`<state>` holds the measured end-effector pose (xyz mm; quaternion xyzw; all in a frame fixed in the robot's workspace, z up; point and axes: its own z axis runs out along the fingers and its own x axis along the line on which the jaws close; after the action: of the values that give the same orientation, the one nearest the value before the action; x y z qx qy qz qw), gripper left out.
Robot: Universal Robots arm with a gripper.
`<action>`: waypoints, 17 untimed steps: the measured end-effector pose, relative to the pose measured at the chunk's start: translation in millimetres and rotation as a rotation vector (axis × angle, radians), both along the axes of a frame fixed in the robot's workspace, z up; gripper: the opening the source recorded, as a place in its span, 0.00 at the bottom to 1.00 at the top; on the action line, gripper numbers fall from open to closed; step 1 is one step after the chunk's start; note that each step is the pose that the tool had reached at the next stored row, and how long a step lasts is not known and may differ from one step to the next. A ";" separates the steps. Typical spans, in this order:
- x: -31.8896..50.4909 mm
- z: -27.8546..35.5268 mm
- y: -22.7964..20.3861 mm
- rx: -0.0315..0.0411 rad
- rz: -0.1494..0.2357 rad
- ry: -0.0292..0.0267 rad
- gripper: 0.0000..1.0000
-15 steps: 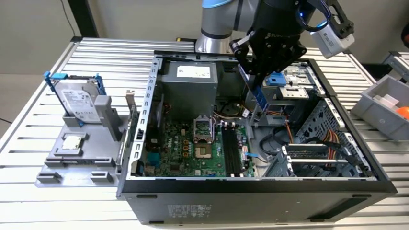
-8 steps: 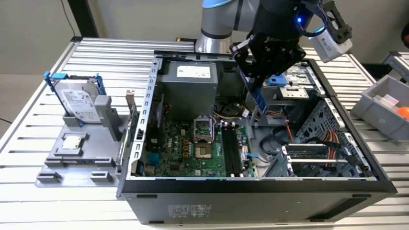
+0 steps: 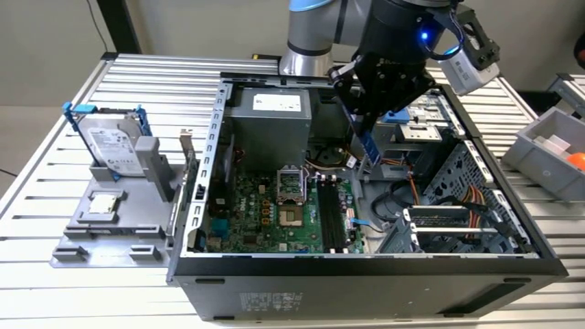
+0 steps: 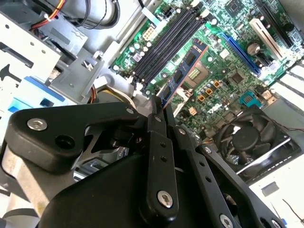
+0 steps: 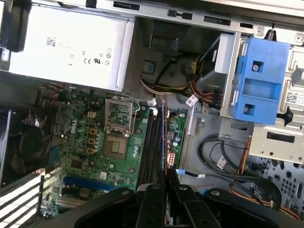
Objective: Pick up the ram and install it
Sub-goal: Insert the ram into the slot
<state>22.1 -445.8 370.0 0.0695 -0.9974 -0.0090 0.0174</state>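
Clamped tight on the long thin blue-green ram stick with dark chips [image 4: 183, 76], the black metal robot gripper [image 4: 159, 111] pinches it near the middle, both fingers pressed flat on the two faces, likely so the stick cannot tip or twist. Held edge-down and reaching out past the fingertips [image 4: 167, 116] on both sides, with most of the stick sticking out free. Carried inside the open black computer case [image 3: 366, 271], up in the air above the green board full of small parts [image 3: 265, 212]. Pointed toward the row of long black memory slots [image 5: 153, 142], and lined up nearly the same way as they run, probably so the bottom edge can meet a slot. Not in a slot yet, held high above the board and off to the side of the slots. Parked well apart on the grey stand [image 3: 109, 233] outside the case: the silver boxy hard drive with blue frame [image 3: 111, 144].
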 end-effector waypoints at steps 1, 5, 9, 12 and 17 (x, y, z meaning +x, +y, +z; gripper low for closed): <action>0.0 -1.0 0.0 0.0002 -0.010 0.0000 0.00; 0.1 -3.3 0.0 0.0002 -0.047 0.0000 0.00; 0.1 -5.3 0.0 0.0000 -0.096 0.0000 0.00; 0.1 -7.0 -0.1 0.0002 -0.132 0.0000 0.00; 0.1 -9.6 -0.1 0.0001 -0.192 0.0000 0.00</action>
<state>22.2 -445.9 360.4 -0.0267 -0.9995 -0.0107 0.0165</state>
